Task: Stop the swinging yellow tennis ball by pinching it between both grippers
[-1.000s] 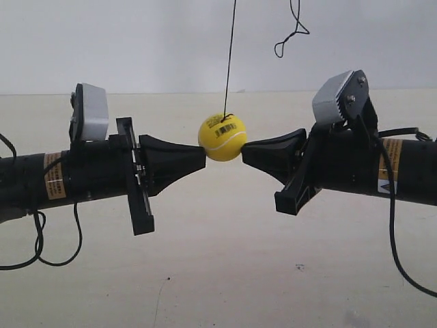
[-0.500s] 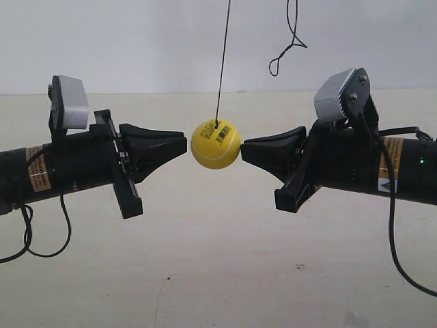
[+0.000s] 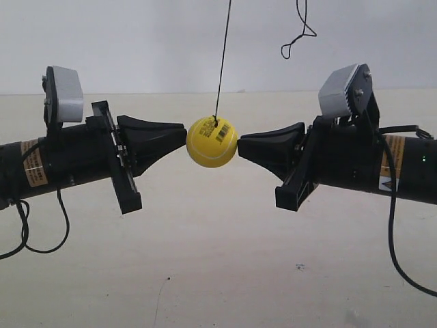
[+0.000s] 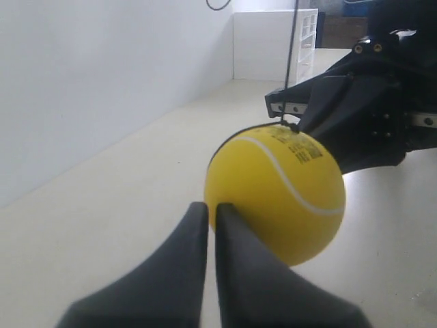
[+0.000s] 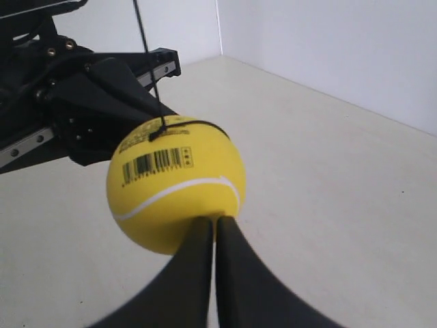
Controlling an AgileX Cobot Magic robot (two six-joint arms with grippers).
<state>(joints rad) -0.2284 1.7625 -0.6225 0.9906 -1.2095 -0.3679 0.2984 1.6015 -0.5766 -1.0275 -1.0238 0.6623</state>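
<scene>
The yellow tennis ball point(image 3: 212, 141) hangs on a thin black string point(image 3: 221, 61) between the two arms, barcode sticker near its top. In the left wrist view the ball point(image 4: 276, 191) sits just beyond my left gripper point(image 4: 211, 208), whose jaws are shut with only a hairline slit; the tip meets the ball's edge. My right gripper point(image 5: 215, 222) is shut too, its tip against the ball point(image 5: 175, 183) below the white seam. Seen from outside, the left gripper point(image 3: 183, 133) and the right gripper point(image 3: 240, 145) press the ball from opposite sides.
A pale floor point(image 3: 218, 266) lies below and a white wall point(image 3: 136, 41) behind. A loose loop of black cord point(image 3: 298, 31) dangles at the upper right. Cables hang from both arms. White drawers point(image 4: 273, 41) stand far off.
The ball drifted left, then hung between the tips. The arm at the exterior view's left pulled back, then stayed; the other arm's tip edged left to meet the ball.
</scene>
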